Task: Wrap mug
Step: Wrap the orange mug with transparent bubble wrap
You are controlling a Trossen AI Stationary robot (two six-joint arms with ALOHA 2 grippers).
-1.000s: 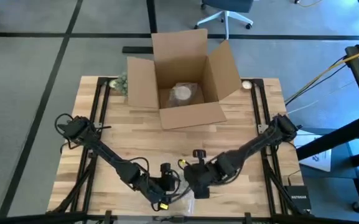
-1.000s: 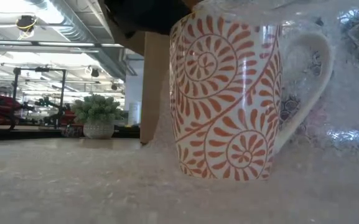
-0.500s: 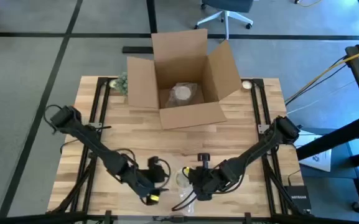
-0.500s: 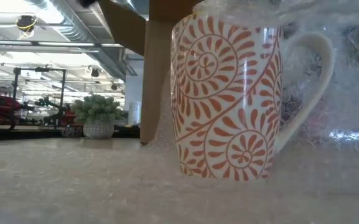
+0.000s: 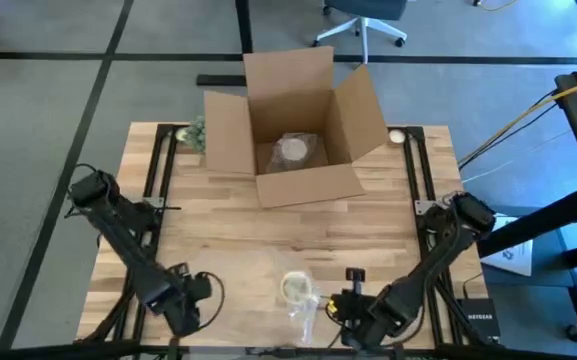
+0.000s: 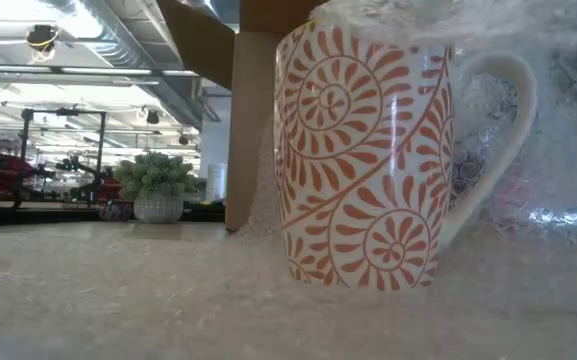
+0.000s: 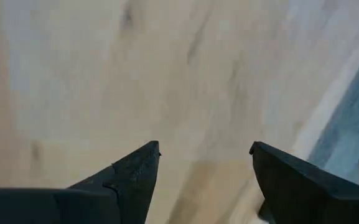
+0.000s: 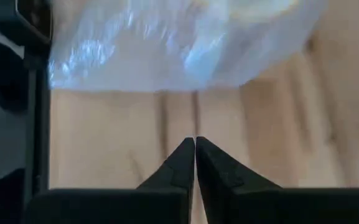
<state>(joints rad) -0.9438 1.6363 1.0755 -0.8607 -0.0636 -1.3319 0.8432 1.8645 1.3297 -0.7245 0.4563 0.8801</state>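
The orange-patterned white mug is left on clear bubble wrap, already drawn around and over it; left jaws are held open, right jaws closed on nothing.

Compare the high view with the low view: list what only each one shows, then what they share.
Only the high view shows both arms pulled back to the table's near edge, the left gripper and the right gripper apart from the mug, and the wrapped item lying inside the open cardboard box.

Only the low view shows the mug's orange swirl pattern, its handle, and the room behind the table.

Both show the mug standing upright on bubble wrap, the cardboard box, and the small potted plant.
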